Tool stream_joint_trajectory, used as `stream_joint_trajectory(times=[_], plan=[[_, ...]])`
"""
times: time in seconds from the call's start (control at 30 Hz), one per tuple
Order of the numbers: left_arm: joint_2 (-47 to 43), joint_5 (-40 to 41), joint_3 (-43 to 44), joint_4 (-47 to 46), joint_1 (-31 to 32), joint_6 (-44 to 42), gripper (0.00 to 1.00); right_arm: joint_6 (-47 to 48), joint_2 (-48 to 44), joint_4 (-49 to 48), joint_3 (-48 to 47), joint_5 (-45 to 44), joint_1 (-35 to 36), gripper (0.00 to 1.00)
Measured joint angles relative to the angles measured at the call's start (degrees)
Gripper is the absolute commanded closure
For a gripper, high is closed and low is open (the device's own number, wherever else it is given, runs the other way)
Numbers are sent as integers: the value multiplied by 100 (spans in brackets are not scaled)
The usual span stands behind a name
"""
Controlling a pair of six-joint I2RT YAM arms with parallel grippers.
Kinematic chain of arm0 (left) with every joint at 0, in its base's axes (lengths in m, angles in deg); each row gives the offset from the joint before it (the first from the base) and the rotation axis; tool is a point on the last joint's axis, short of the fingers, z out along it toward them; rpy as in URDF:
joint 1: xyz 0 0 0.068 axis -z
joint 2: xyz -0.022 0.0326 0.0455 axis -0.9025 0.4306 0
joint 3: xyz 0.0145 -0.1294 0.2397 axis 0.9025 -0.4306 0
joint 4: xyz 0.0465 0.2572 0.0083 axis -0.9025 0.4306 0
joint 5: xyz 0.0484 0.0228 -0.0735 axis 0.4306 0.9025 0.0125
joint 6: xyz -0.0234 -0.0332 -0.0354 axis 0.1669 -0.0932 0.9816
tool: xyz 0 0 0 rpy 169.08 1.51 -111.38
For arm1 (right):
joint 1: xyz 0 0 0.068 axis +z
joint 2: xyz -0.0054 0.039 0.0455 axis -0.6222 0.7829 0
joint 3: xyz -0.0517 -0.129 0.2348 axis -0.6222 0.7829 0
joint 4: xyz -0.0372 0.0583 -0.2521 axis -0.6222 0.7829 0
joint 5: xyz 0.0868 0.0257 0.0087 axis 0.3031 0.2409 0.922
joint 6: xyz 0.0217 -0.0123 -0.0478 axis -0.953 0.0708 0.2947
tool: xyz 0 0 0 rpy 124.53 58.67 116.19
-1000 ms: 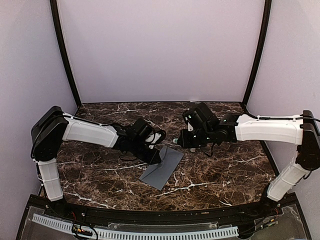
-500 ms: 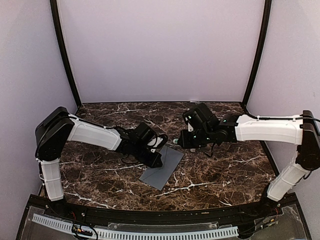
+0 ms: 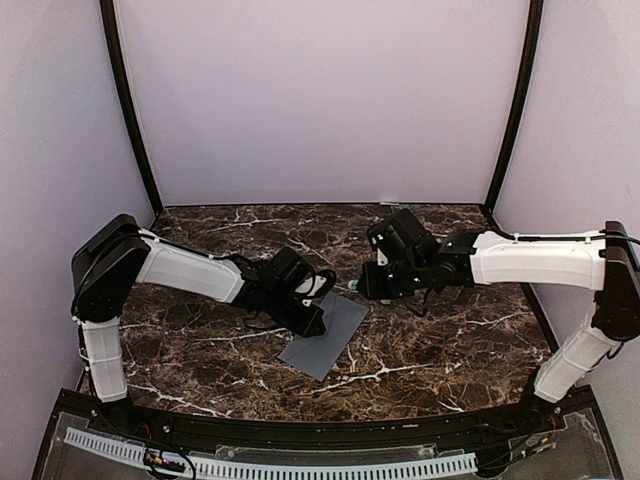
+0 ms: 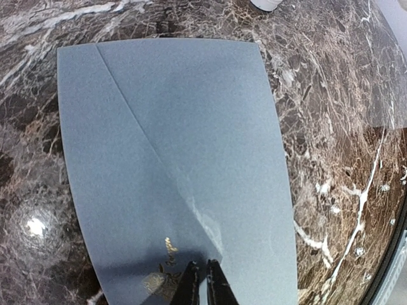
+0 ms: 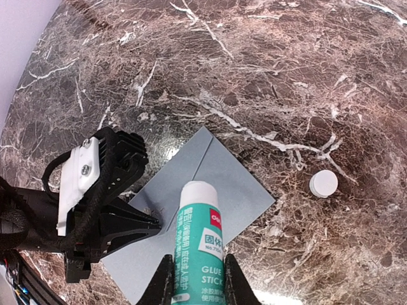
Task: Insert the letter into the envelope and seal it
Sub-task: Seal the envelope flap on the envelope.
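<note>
— Now, item one: the envelope (image 3: 325, 338)?
— One off, slate-grey paper. It lies flat on the worktop (image 3: 450, 340) near the middle, set askew to the near edge. A single diagonal fold line crosses the upper face. Whether the flap is stuck down cannot be told.
— Anything resting on it?
— Yes, the left tool (image 4: 204, 284). Its fingers are drawn together with barely a hairline between them and grip nothing. The tips are set down on the paper well in from the edges. A glossy smear (image 4: 206, 225) with a yellowish fleck lies just beside the tips.
— Item two?
— One glue stick (image 5: 198, 235), with a teal label and a white tip, uncapped. The right tool (image 5: 197, 279) has it clamped, a finger on either side of the barrel. From the wrist view the tip overlaps the envelope. Whether it touches the paper cannot be told.
— Item three?
— Its cap (image 5: 324, 183), white and round. It sits on bare worktop beside the envelope's far corner, apart from the paper.
— And the surface?
— Dark brown marble pattern with white veining.
</note>
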Motion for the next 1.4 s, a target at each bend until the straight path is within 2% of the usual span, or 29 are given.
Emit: stream_joint_trajectory(times=[0.3, 0.6, 0.9, 1.4], plan=[[0, 647, 107, 197, 72, -179, 94, -61, -42, -31, 120, -68, -63, 96], [-452, 1305, -374, 361, 59, -232, 94, -81, -260, -111, 214, -111, -72, 96], [-474, 1296, -20, 962, 59, -374, 95, -83, -269, -138, 236, -109, -94, 96], [-426, 1250, 245, 949, 55, -455, 96, -166, -326, -164, 323, -107, -94, 96]])
